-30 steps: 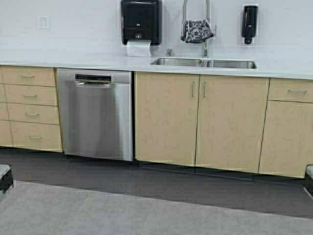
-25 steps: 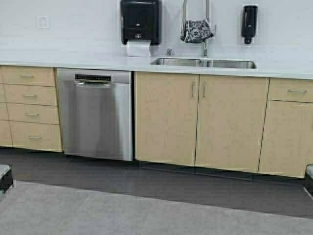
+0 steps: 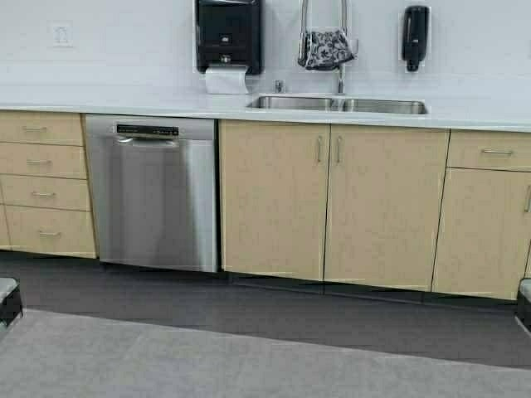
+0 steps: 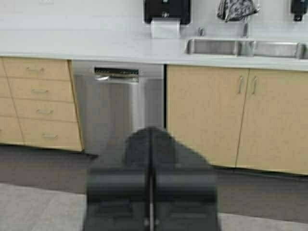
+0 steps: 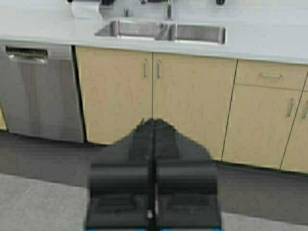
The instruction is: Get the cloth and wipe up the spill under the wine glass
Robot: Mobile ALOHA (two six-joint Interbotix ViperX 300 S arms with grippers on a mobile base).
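Observation:
The cloth (image 3: 325, 48), black, grey and white with a floral pattern, hangs bunched over the tall faucet arch above the sink (image 3: 340, 104); the left wrist view also catches the cloth (image 4: 236, 9). The wine glass and the spill are out of view. My left gripper (image 4: 151, 132) is shut and empty, held low and far back from the cabinets; only a corner of it shows at the high view's left edge (image 3: 8, 303). My right gripper (image 5: 154, 122) is shut and empty too, and shows at the right edge (image 3: 524, 305).
A white countertop (image 3: 124, 104) runs wall to wall over beige cabinets (image 3: 332, 207) and a steel dishwasher (image 3: 153, 195). A black paper towel dispenser (image 3: 228, 37) and a soap dispenser (image 3: 415, 37) hang on the wall. Dark floor and a grey mat (image 3: 207, 356) lie between me and the cabinets.
The robot has moved: the whole kitchen has shifted a little to the left and up in the high view. Both arms stay where they were.

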